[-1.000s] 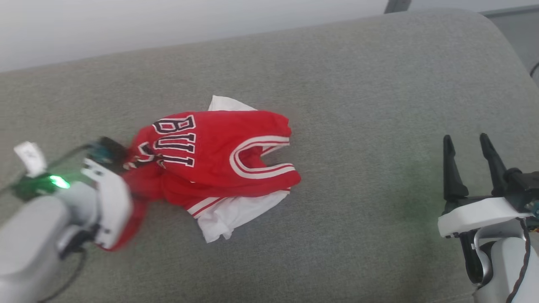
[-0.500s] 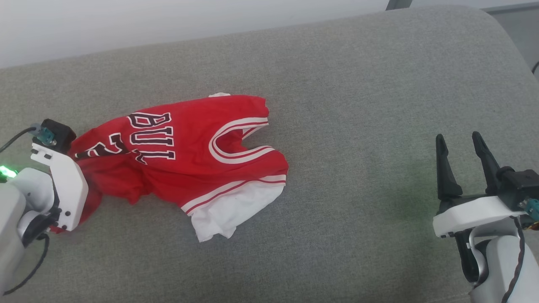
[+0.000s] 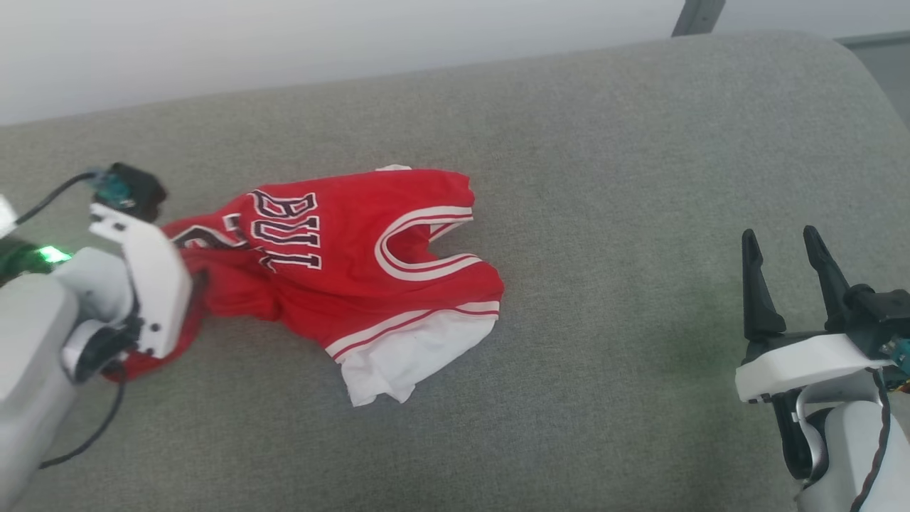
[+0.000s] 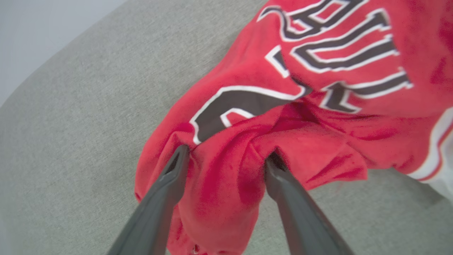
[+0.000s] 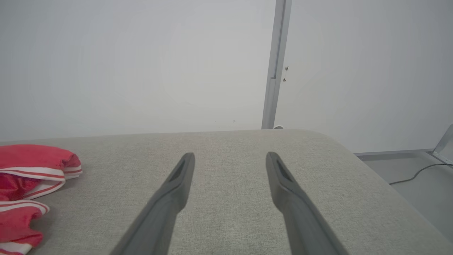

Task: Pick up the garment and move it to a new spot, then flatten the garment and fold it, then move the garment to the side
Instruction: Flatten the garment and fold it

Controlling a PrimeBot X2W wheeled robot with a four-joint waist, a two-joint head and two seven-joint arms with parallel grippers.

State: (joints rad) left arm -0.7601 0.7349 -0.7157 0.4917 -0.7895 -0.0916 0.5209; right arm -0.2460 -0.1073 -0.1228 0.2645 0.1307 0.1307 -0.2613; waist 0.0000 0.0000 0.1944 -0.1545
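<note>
your left gripper (image 4: 228, 152) was low at the near left. its two dark fingers (image 4: 159, 198) stood wide apart, so the jaws were open. a bunch of red cloth sat between the fingers and touched both of them. your right gripper (image 3: 778, 238) was at the near right, well apart from the shirt. its jaws were open too, with nothing in them, and it hung over the bare grey cushion (image 3: 604, 178).

the garment (image 3: 355, 284) lay on the cushion, left of the middle. it was crumpled, not flat. the end far from the neck was the part bunched at your left gripper. the black and white letters (image 3: 288, 227) were turned sideways, and part of a number (image 4: 240, 102) showed next to a fold. the striped neckline (image 3: 426, 213) faced the right. a white sleeve (image 3: 405, 355) with red stripes stuck out on the near side.

farther back, the cushion ended in a round corner at the far right. behind it you had a plain pale wall (image 5: 141, 71) with a thin grey post (image 5: 274, 71) on it.
</note>
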